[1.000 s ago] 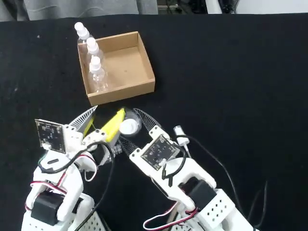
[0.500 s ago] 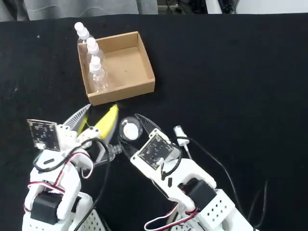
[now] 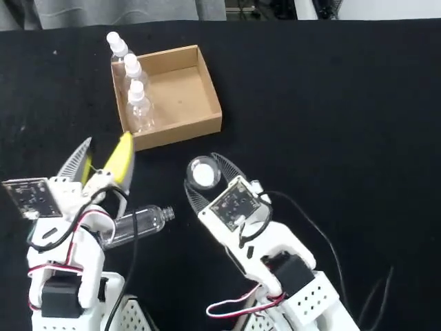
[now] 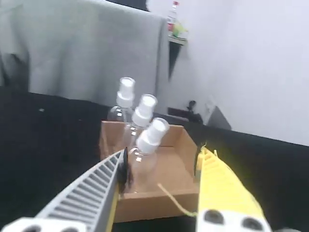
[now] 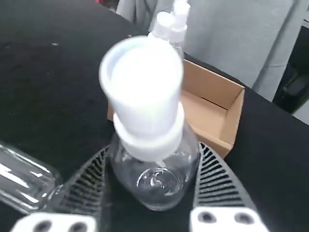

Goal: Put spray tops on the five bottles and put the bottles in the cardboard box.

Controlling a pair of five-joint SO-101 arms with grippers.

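Capped bottle (image 3: 203,172), upright, clamped in right gripper (image 3: 205,178), cardboard box (image 3: 176,134) ahead and leftward with three bottles (image 3: 136,91) inside; left gripper (image 3: 105,142) gaping empty above uncapped bottle (image 3: 138,224) lying flat, neck pointing right

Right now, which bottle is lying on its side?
The bottle without a spray top, on the table. Three bottles stand in the cardboard box; the right gripper holds another bottle upright.
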